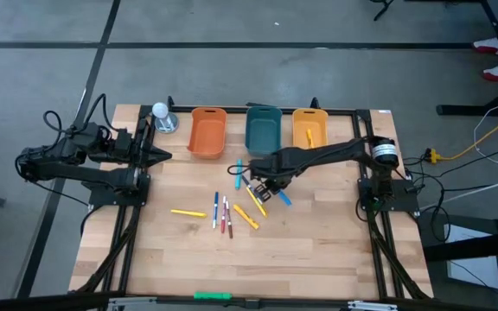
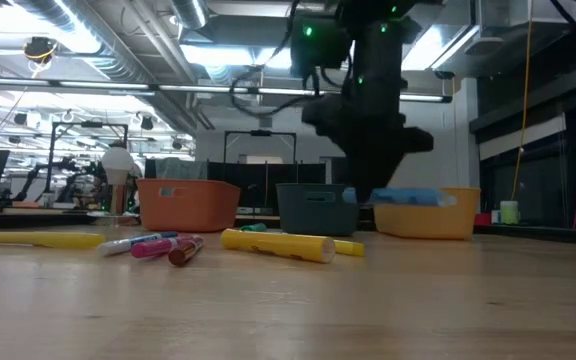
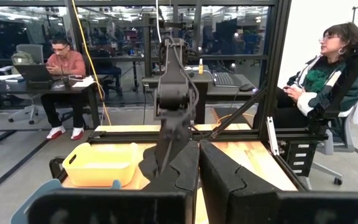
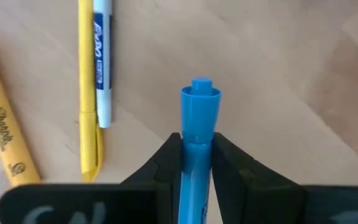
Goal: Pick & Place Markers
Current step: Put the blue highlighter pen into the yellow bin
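We are gripping one blue marker [image 4: 199, 134] in our right tool [image 4: 196, 163], our left tool [image 3: 199, 180] clenched, near three bins [image 1: 263, 130].

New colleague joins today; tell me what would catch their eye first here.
The right gripper is shut on a blue marker over mid-table. Loose markers lie scattered on the wood below three bins, orange, teal and yellow, along the far edge.
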